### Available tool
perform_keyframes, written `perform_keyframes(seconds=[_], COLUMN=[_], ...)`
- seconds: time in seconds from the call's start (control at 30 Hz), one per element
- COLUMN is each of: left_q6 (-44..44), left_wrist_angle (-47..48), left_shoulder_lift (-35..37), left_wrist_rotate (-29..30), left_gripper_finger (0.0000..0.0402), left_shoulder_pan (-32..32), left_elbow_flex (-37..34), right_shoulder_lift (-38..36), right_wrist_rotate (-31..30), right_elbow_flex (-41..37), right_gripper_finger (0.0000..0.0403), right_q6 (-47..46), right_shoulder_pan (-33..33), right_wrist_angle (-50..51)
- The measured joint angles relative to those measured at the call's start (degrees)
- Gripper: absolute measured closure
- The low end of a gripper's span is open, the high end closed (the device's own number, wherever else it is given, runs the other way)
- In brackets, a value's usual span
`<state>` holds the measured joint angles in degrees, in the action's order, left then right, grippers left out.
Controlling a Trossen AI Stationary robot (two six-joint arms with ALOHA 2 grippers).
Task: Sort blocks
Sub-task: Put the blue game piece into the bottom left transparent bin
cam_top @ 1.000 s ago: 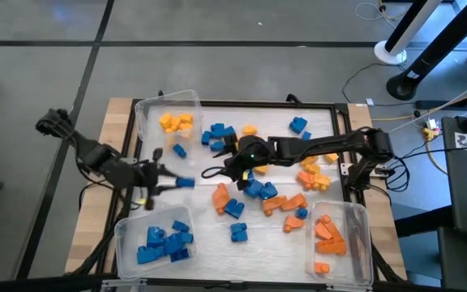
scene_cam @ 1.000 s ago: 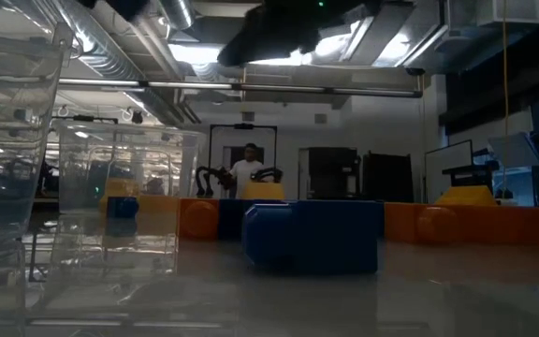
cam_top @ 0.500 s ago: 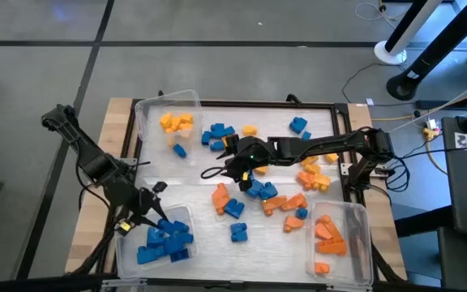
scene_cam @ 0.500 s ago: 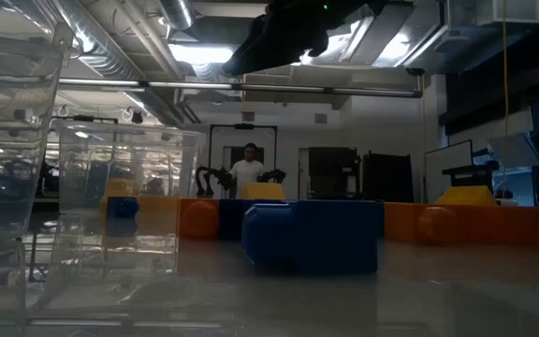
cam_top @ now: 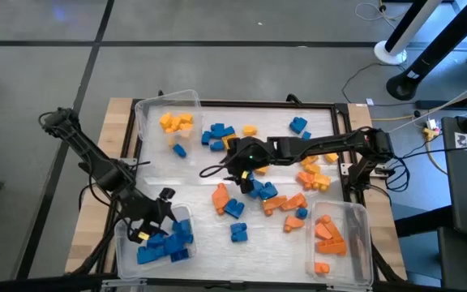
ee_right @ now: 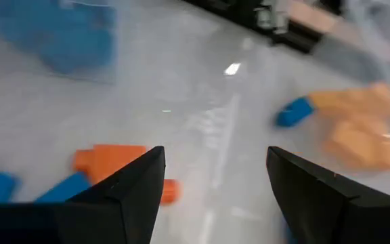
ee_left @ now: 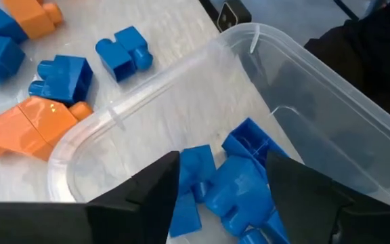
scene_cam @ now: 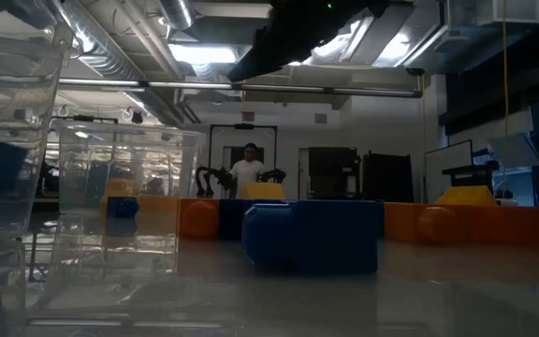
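Blocks (cam_top: 258, 195) litter bench (cam_top: 193, 191) ctr; blue ones fill clear bin (cam_top: 124, 243) at 7 o'clock, w/ left claw (cam_top: 154, 225) over it, open, empty. Right claw (cam_top: 232, 166) at ctr over loose blocks, wide open, empty; orange bin (cam_top: 355, 235) at 5 o'clock.

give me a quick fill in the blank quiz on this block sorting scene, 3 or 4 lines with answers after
1. The left end effector hangs over the clear bin that holds only ____ blocks.
2. The clear bin at the table's near right corner holds ____ blocks.
3. The bin at the far left corner holds mostly ____ blocks, with one blue block in it.
4. The right end effector is over the loose blocks mid-table with its fingers ____.

Missing words: blue; orange; yellow; open
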<state>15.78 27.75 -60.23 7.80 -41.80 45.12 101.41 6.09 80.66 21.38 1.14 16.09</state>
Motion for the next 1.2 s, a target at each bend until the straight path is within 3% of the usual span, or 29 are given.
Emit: perform_keyframes(seconds=[0.1,0.23,0.77,1.2], left_q6=[-0.9,-2.7,-7.7,-6.4], left_wrist_angle=[0.0,-0.1,-0.1,-0.1], left_shoulder_lift=[0.1,0.2,0.2,0.2], left_wrist_rotate=[0.0,0.0,0.1,0.1], left_gripper_finger=[0.0190,0.0191,0.0192,0.0192], left_shoulder_pan=[0.0,-0.2,-0.1,-0.1], left_elbow_flex=[0.0,0.0,0.0,0.1], right_shoulder_lift=[0.0,0.0,2.8,12.2], right_wrist_rotate=[4.7,4.6,-19.6,-28.9], right_elbow_flex=[0.0,0.0,-0.1,-0.1], right_gripper_finger=[0.0143,0.0143,0.0143,0.0143], right_q6=[-1.9,-4.8,-33.1,-38.1], right_shoulder_pan=[0.5,2.8,16.3,21.5], right_wrist_angle=[2.0,3.4,7.2,6.0])
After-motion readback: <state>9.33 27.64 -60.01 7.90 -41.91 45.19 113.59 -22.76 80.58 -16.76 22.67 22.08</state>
